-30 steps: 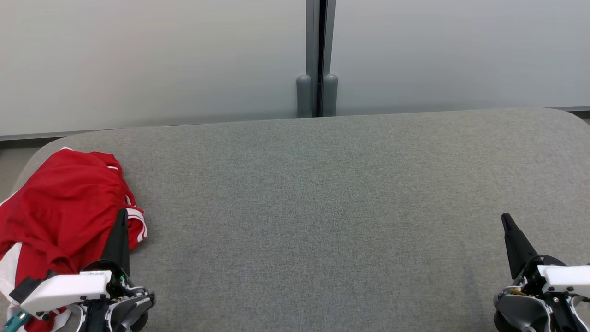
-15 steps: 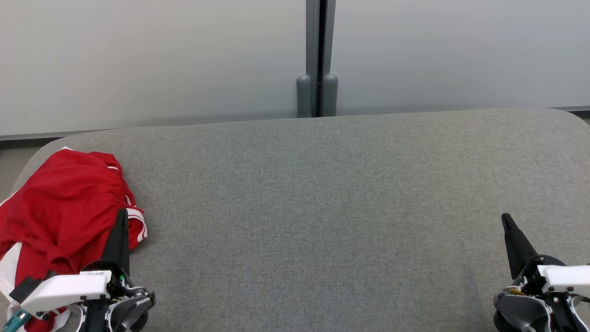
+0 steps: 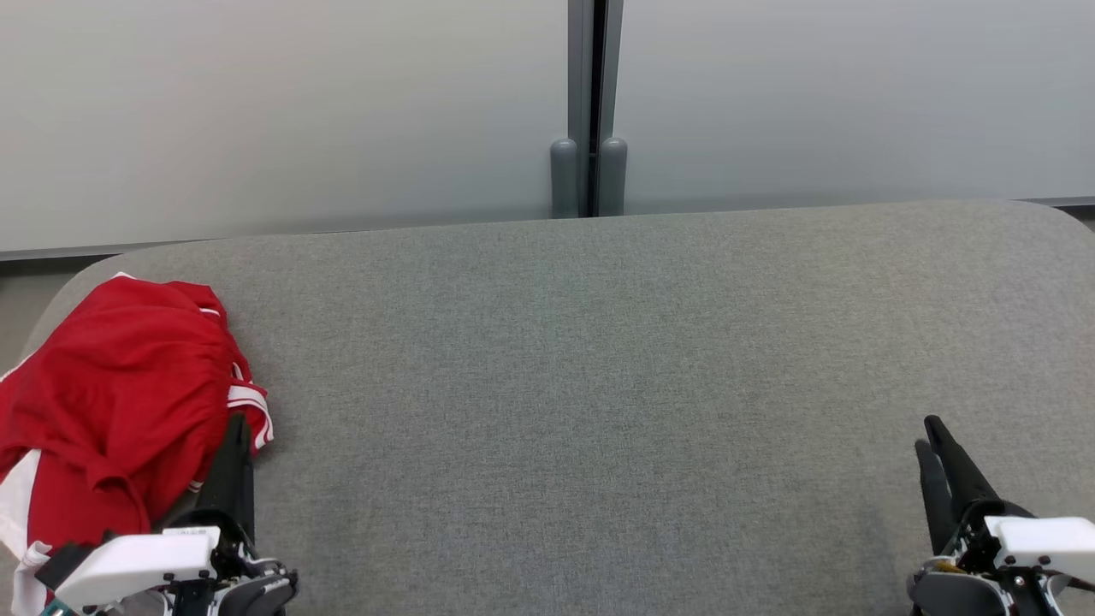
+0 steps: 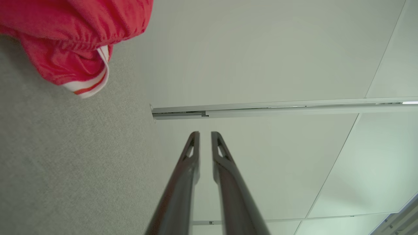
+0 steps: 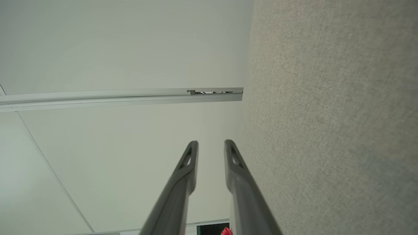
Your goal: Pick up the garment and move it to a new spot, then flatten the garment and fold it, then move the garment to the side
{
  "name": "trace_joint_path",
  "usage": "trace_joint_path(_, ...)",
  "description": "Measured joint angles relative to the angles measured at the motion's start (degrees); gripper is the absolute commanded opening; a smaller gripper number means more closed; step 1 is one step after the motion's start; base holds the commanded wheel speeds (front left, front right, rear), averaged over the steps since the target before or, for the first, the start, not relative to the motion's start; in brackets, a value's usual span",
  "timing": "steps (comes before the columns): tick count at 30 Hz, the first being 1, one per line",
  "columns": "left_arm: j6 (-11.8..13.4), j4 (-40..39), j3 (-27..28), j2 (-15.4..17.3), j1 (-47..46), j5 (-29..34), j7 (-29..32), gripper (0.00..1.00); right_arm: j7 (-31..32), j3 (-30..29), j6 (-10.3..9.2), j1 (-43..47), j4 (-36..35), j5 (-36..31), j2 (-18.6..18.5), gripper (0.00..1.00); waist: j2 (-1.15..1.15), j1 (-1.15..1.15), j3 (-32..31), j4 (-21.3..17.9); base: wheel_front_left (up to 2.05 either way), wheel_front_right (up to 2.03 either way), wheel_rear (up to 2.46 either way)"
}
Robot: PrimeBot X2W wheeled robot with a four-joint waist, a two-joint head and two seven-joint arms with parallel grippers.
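The garment [image 3: 111, 385], red with white stripes, lies crumpled at the left end of the grey fabric surface [image 3: 599, 359]. My left gripper [image 3: 238, 428] hovers at the garment's right edge near the striped hem, with its fingers a narrow gap apart and nothing between them. In the left wrist view the garment [image 4: 65, 39] sits at the upper left, apart from the left gripper [image 4: 205, 133]. My right gripper [image 3: 927, 432] is far off at the lower right over bare fabric. It is open a little wider and empty, as the right wrist view shows of the right gripper [image 5: 211, 142].
A pale wall with a grey vertical post [image 3: 588, 111] stands right behind the surface's far edge. The surface has rounded corners, and the garment reaches its left edge. Bare fabric stretches from the garment to the right gripper.
Both grippers have drawn back toward the near edge and their jaws, shut before, have parted slightly. The garment has not moved.
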Motion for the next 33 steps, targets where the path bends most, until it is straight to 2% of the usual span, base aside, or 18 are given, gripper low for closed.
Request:
trace_joint_path(7,0.11,0.51,-1.46,-0.32,1.39,0.41,-1.70,1.00,-1.59,1.38,-0.07,1.35,0.19,-0.92,0.31,1.00,0.00,0.00,-0.01,0.04,0.00,0.00,0.00)
trace_joint_path(13,0.11,0.32,-2.11,-0.30,1.58,3.16,-3.45,1.00,-3.23,2.25,-0.07,2.11,-0.73,-6.41,0.29,1.00,0.00,0.00,-0.09,0.10,0.00,0.00,0.00)
trace_joint_path(22,0.78,-0.86,-2.70,-0.20,2.50,12.36,-5.65,1.00,-5.56,4.46,-0.07,2.88,-3.13,-19.19,0.18,1.00,0.00,0.00,-0.38,0.11,0.00,0.00,0.00)
trace_joint_path(33,2.27,-2.38,-3.97,-0.09,4.74,26.64,-8.14,1.00,-7.94,7.30,-0.07,4.21,-5.38,-34.27,-0.87,1.00,0.00,0.00,-1.02,0.27,0.00,0.00,0.00)
